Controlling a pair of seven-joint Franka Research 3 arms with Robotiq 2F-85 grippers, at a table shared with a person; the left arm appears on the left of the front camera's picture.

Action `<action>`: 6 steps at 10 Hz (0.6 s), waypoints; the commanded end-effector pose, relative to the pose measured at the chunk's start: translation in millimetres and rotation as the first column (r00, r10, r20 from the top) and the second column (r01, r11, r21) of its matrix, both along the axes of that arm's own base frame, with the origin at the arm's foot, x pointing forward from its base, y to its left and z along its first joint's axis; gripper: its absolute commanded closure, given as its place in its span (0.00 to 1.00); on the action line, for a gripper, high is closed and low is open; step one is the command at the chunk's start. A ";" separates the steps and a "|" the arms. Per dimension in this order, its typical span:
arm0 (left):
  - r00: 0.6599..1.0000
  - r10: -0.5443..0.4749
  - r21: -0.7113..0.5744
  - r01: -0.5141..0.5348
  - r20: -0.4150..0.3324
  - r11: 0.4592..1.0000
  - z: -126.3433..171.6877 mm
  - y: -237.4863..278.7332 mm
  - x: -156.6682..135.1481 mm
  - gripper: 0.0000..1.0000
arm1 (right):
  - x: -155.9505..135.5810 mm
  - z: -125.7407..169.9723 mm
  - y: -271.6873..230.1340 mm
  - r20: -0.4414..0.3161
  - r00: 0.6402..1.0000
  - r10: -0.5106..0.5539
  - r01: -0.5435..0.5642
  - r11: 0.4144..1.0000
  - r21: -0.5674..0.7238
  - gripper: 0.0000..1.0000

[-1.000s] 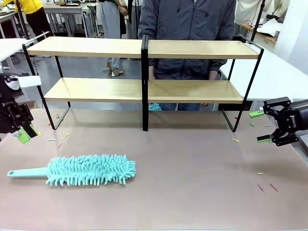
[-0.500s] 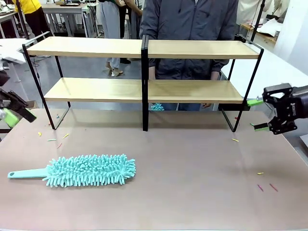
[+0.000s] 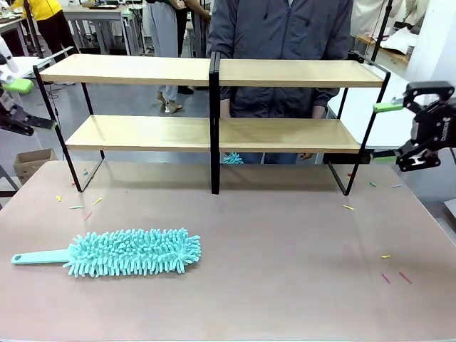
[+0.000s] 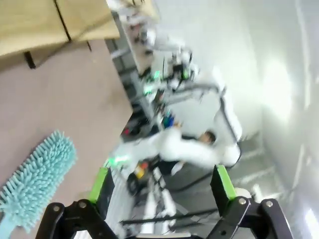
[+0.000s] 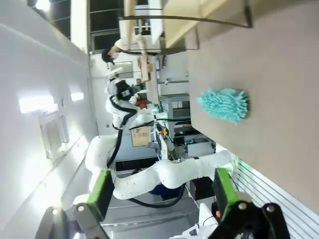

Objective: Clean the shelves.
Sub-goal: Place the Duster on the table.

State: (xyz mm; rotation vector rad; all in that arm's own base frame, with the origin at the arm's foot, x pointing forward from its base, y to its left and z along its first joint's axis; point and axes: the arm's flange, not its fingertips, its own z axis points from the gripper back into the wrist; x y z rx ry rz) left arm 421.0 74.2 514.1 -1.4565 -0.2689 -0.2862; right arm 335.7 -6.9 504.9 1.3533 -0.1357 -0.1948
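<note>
Both my grippers are spread and empty: left gripper (image 3: 16, 103) cut off at the frame edge, right gripper (image 3: 388, 130) beside the shelves (image 3: 214, 71). The duster (image 3: 114, 252) lies on the surface (image 3: 285, 271) (left wrist view blurred).

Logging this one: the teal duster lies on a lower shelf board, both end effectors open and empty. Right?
Not quite. The front view shows the teal duster lying on the table in front of the shelves, not on a lower board. Both the left end effector and right end effector are open and empty.

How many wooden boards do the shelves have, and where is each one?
4. Two upper boards span the top of the shelves; two lower boards run beneath them. A central black upright stands between the left and right boards.
</note>
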 end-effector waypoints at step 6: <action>0.953 0.229 -0.124 -0.256 -0.197 0.959 0.6 34.4 2.3 0.00 | -11.7 20.5 -12.6 0.108 0.994 -0.013 0.008 0.999 0.042 0.00</action>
